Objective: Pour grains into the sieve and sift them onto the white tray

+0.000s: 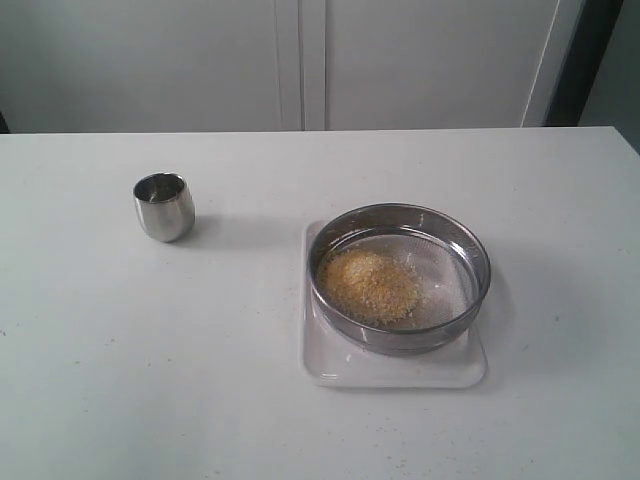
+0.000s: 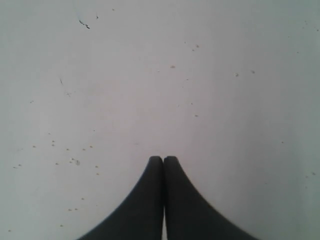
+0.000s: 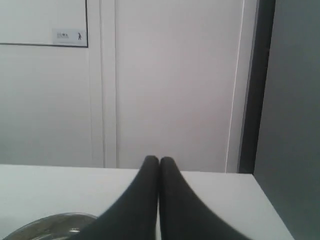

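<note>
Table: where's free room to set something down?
Free: the wide stretch of table nearest the camera, bordered by the cup and the tray; also the gap between cup and tray. Crowded: the tray, covered by the sieve.

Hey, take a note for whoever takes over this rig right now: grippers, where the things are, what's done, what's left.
Left gripper: shut, holding nothing, over bare table.
Right gripper: shut, holding nothing, pointing toward the wall.
The sieve sits on the white tray, with the grains piled on its mesh. The steel cup stands upright, left of the tray and apart from it.
Done: pouring.
Left: sifting. Whether any grains have reached the tray cannot be seen.
</note>
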